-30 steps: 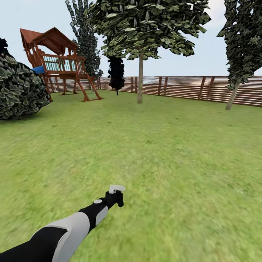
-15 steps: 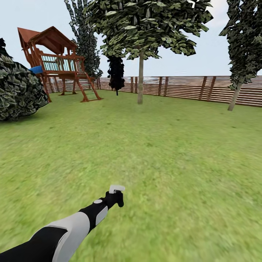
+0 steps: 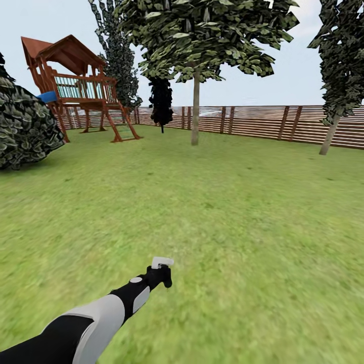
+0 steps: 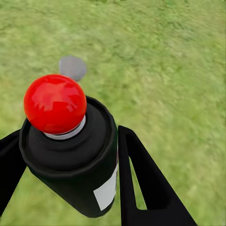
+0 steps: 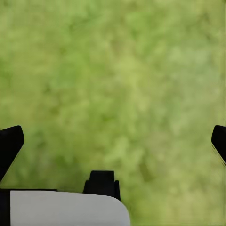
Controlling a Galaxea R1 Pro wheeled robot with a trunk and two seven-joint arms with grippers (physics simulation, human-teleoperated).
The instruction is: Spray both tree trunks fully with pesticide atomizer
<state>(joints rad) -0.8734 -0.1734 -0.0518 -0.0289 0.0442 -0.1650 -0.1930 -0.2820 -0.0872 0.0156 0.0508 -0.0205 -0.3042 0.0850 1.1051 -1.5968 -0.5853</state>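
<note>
Pinching the spray bottle (image 4: 75,160), the left claw (image 4: 70,174) is far from the unsprayed tree trunk (image 3: 195,114); right claw (image 5: 113,141) spread.

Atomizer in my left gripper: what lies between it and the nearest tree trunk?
Head view: bare lawn between the atomizer and the trunk.

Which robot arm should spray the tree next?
Probably the left. The left gripper is shut on the pesticide atomizer, held out over the lawn toward the tree trunk. The right gripper is open and holds nothing.
</note>
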